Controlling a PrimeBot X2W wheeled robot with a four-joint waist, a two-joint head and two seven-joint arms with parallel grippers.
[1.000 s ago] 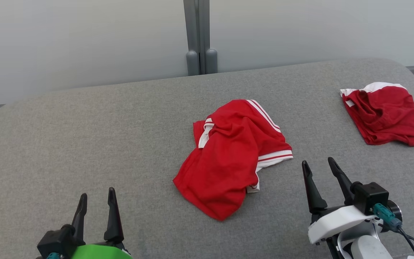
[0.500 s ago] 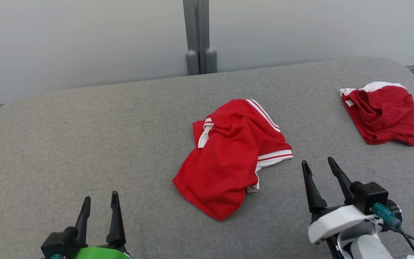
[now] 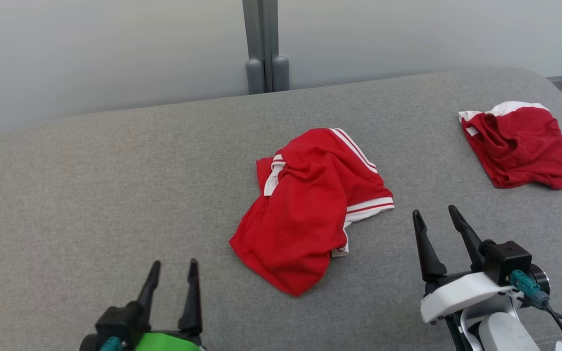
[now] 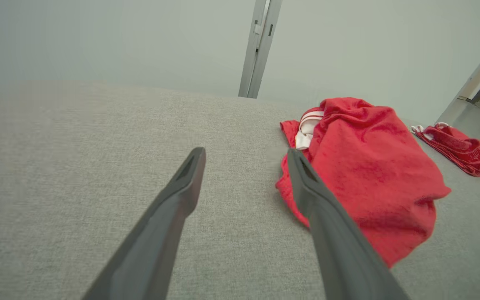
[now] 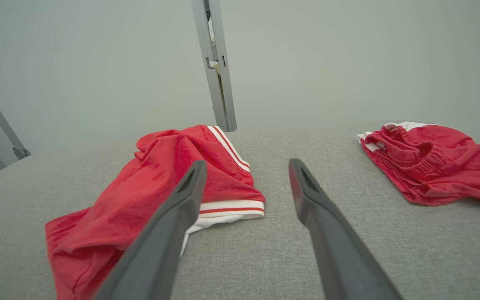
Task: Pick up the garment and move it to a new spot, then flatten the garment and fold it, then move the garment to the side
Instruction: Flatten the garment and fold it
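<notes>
Red with white-striped trim, the garment [image 3: 310,209] lies crumpled in a heap at the middle of the grey fabric-covered bench [image 3: 90,195]. The left hand [image 3: 174,263] hovers near the bench's front edge, left of the heap, fingers spread and empty. The right hand [image 3: 433,210] sits just right of the garment's striped hem, also open and holding nothing. A second red garment [image 3: 522,146] rests at the far right.
</notes>
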